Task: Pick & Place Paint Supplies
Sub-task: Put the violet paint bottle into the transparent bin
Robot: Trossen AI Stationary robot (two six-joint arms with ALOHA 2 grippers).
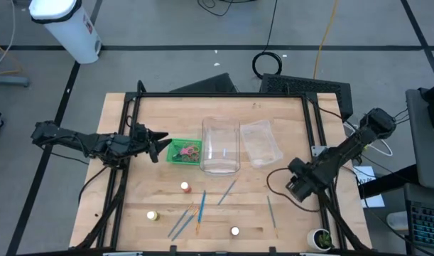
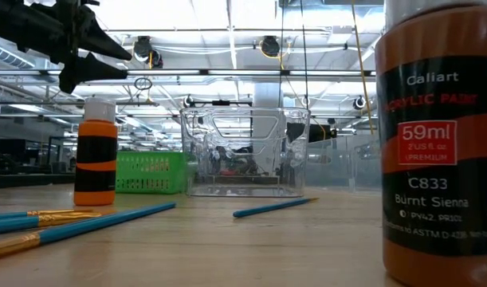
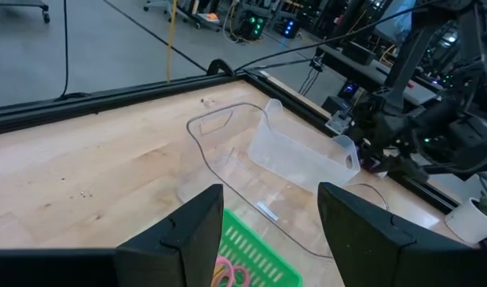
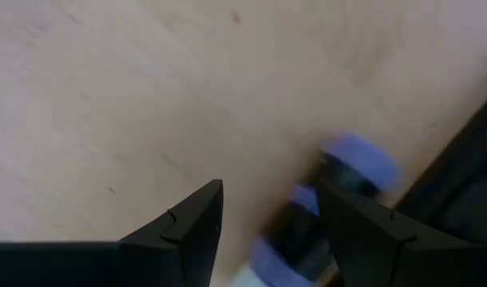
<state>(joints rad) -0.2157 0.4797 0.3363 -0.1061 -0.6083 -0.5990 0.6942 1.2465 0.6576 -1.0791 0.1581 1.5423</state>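
**Left hand open above the green basket; supplies lie scattered on the counter**

The left hand point(image 1: 162, 144) hangs spread and empty at the left edge of the green basket point(image 1: 175, 154), raised off the wooden counter point(image 1: 273, 114), as the low view shows. The basket holds small scissors point(image 1: 190, 151) with pink handles. Touching the basket's right side is a clear plastic bin point(image 1: 221, 146), and just right of that lies a smaller clear bin point(image 1: 261, 141).

Nearer the front edge lie three paint bottles: an orange one point(image 1: 185, 187), a yellowish-capped one point(image 1: 153, 215) and a white-capped one point(image 1: 235, 230). Between them lie thin blue brushes point(image 1: 226, 192) and an orange brush point(image 1: 199, 217), with another blue brush point(image 1: 270, 210) off to the right.

The right hand point(image 1: 295, 186) is low at the counter's right edge, fingers parted and holding nothing; its wrist view shows bare wood and a blurred blue object that cannot be identified.
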